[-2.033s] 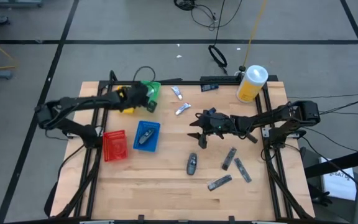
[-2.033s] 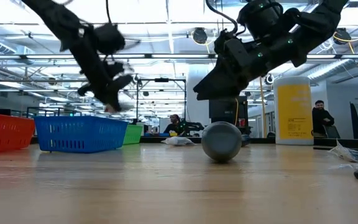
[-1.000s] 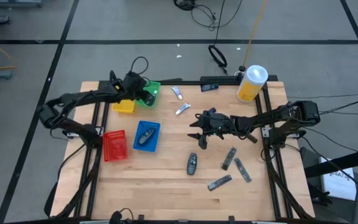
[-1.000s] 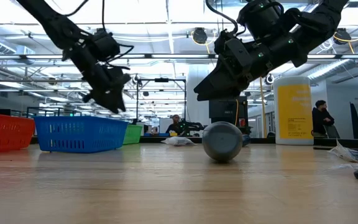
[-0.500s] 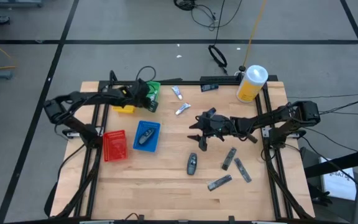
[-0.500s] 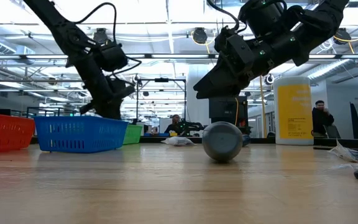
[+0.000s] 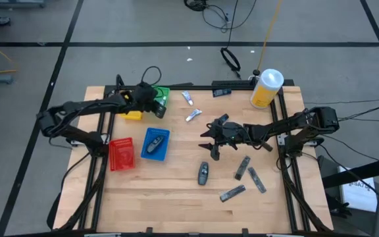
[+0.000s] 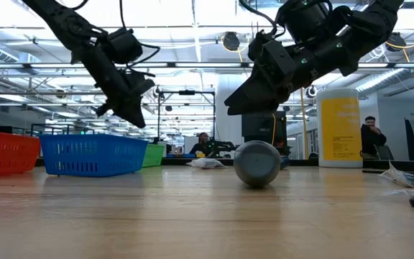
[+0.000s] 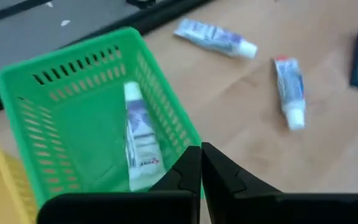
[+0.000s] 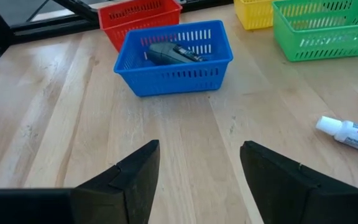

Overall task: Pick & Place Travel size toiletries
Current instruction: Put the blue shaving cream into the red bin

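My left gripper [image 7: 159, 108] [image 9: 201, 168] hovers shut and empty over the green tray [image 9: 67, 53], where one white tube [image 9: 140, 140] lies flat on the bottom. Two more tubes [image 7: 187, 98] [image 7: 193, 116] lie on the table beyond that tray. My right gripper [image 7: 208, 140] [image 10: 197, 168] hangs open above the table's middle, touching nothing. A rounded grey piece [image 7: 203, 173] [image 8: 257, 163] rests on the wood near it. Three flat dark pieces [image 7: 243, 167] [image 7: 256, 180] [image 7: 232, 193] lie toward the right near corner. Another dark piece [image 10: 169, 53] sits in the blue tray [image 7: 155, 143].
The red tray [image 7: 121, 153] stands left of the blue one, and the yellow tray [image 7: 131, 113] sits beside the green one. A big yellow container with a white lid [image 7: 266, 87] stands at the far right corner. Bare wood spreads along the near edge.
My left gripper shifted a little toward the near edge over the green tray, dipped, then rose again, opening and shutting again.
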